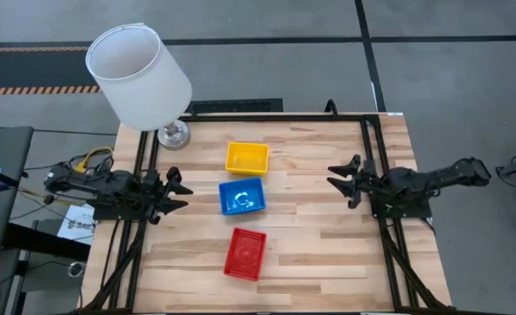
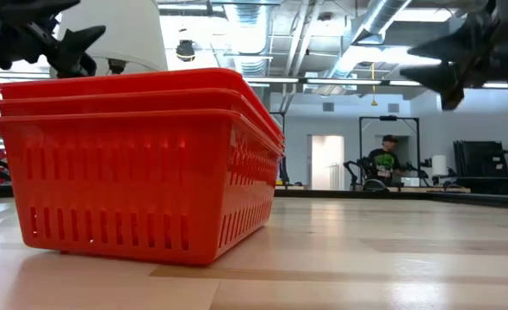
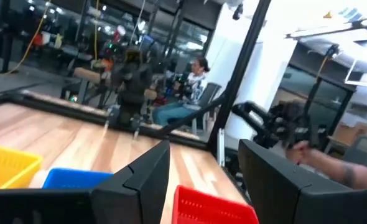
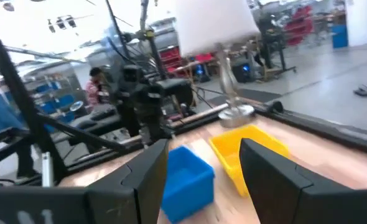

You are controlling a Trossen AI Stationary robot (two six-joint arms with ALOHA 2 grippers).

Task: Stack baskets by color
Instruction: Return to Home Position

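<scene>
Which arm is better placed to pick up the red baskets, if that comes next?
Left, probably. The left claw is open and empty, and in the high view it lies somewhat nearer the red baskets than the right claw, also open and empty. The difference is small, so either could do it.

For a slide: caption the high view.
Yellow baskets, blue baskets and red baskets line the table; left gripper and right gripper open at either side.

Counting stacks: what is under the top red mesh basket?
Two more red plastic baskets: the middle shows only its rim, the lowest its slotted wall. Their insides are covered.
</scene>
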